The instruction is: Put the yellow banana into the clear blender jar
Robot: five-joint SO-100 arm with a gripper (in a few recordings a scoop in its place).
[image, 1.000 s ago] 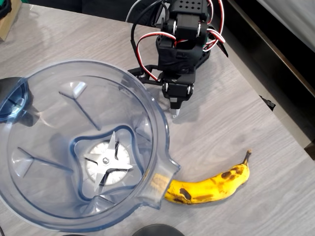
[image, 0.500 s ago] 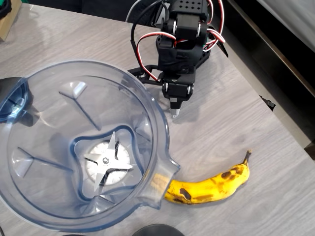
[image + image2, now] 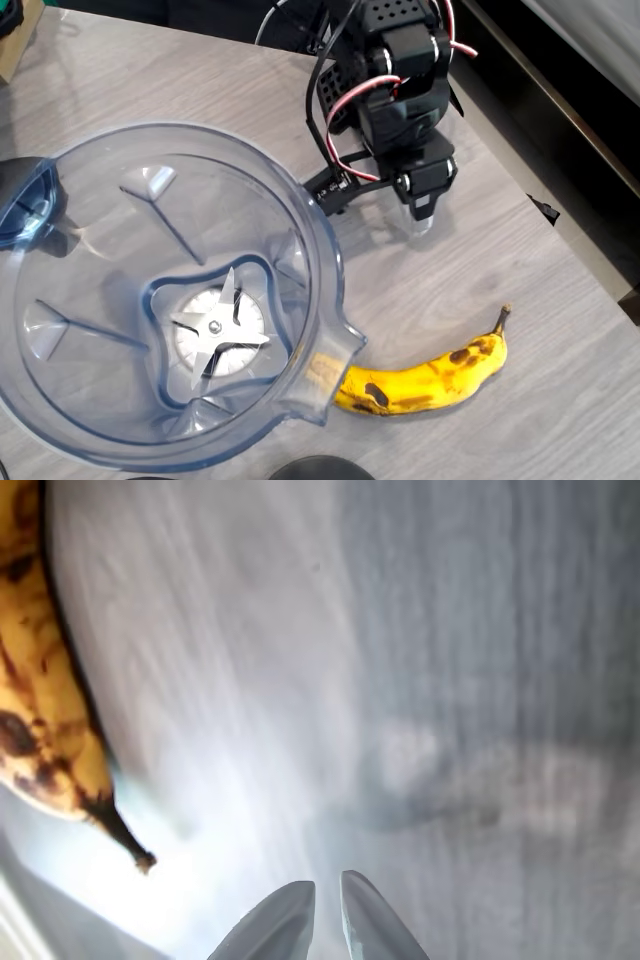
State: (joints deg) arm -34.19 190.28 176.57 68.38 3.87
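Note:
The yellow banana [image 3: 432,378] lies on the grey wood table in the overhead view, spotted brown, stem pointing up-right, its other end tucked under the spout of the clear blender jar [image 3: 160,290]. The jar stands large at the left with a steel blade [image 3: 218,330] at its bottom. My gripper [image 3: 422,222] hangs from the black arm above the banana, well apart from it, tips pointing down. In the wrist view the pale fingertips [image 3: 325,912] sit nearly together with nothing between them, and the banana [image 3: 45,700] runs along the left edge, stem end toward the fingers.
The table's right edge [image 3: 560,230] runs diagonally close to the arm, with a dark gap beyond. A dark blue-grey object [image 3: 25,200] sits behind the jar at the far left. Bare table lies between the gripper and the banana.
The arm has swung to the right in the overhead view, carrying the gripper from beside the jar's rim to a spot over bare table above the banana's middle.

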